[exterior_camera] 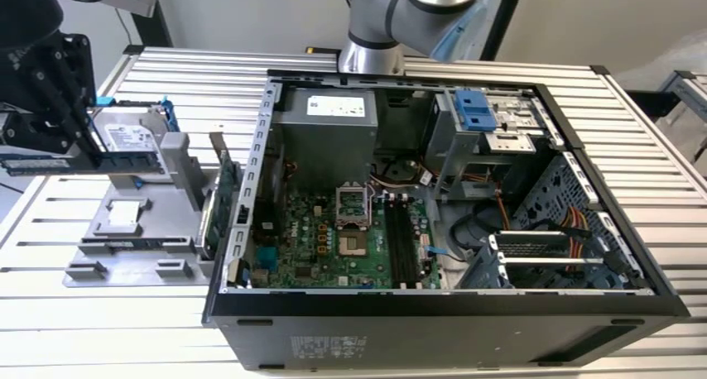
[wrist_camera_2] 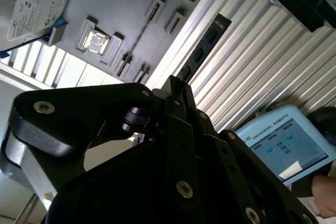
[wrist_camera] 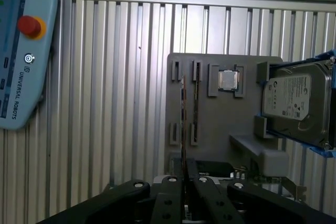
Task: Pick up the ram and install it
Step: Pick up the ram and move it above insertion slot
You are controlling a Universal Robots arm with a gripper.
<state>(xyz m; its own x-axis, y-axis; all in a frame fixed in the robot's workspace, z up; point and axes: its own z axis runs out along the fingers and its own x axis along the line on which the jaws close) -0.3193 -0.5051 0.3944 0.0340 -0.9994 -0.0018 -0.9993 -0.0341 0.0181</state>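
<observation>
At the exterior view's left, the black tool (exterior_camera: 66, 151) is clamped on the ram (exterior_camera: 127, 161). The ram is a long, thin, dark green stick with a row of black chips (its print is too small to read), held level above the grey moulded holder (exterior_camera: 132, 230), beside the silver hard drive (exterior_camera: 127, 136). Further right, an open metal computer case (exterior_camera: 442, 313) lies on the ribbed aluminium worktop (exterior_camera: 88, 329).
</observation>
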